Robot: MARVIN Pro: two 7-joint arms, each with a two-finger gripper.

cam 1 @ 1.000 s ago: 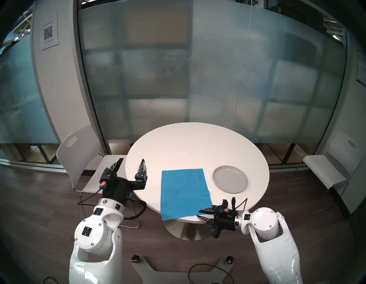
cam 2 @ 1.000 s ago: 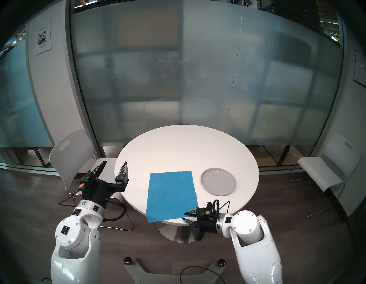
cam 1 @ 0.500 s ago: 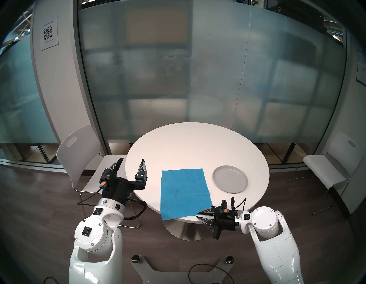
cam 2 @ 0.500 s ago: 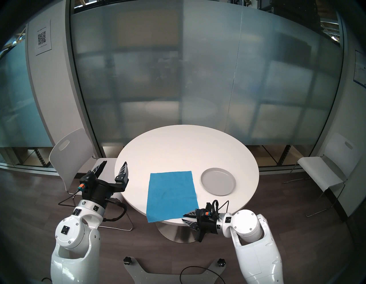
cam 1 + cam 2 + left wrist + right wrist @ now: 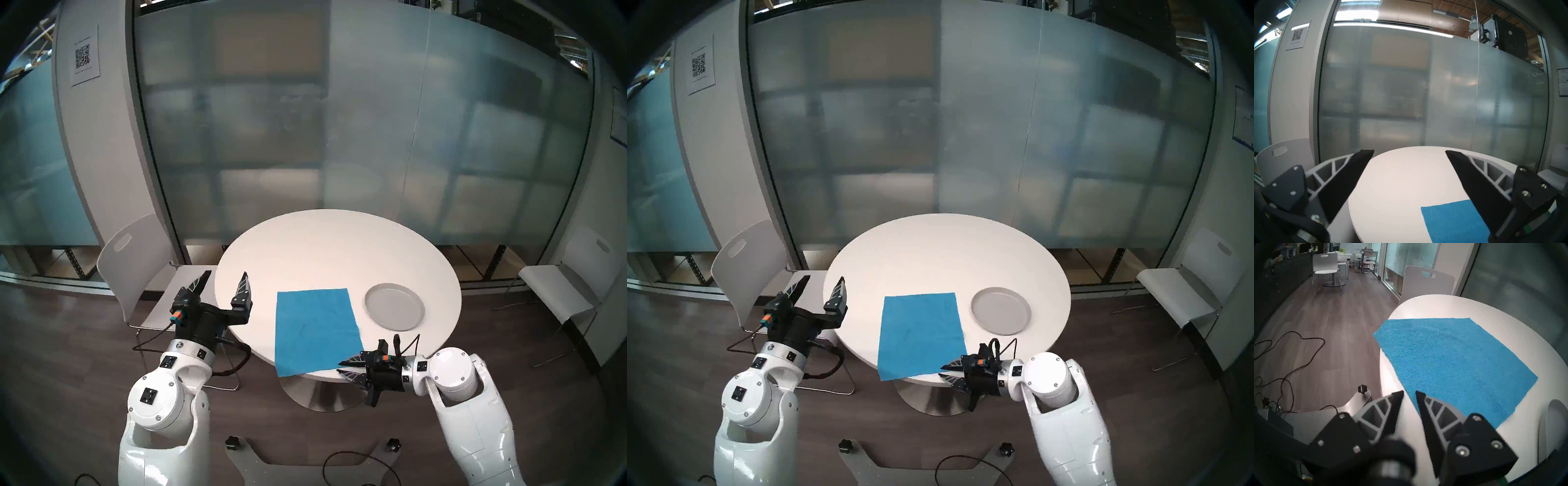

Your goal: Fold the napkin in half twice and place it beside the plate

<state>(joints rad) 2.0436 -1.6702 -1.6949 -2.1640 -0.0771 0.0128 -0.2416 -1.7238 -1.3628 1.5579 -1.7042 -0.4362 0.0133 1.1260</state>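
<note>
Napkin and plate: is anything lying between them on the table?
No. In the head view, only bare white table separates the blue napkin from the grey plate.

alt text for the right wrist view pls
The right pincer, fingers slightly apart and holding nothing, hovers at the near corner of a flat, unfolded blue napkin on a round white table. A white chair stands beyond, on wood flooring.

In the right wrist view, the plate (image 5: 1553, 421) is cut off by the dark rim; the right gripper (image 5: 1409, 393) fingertips are clear.
</note>
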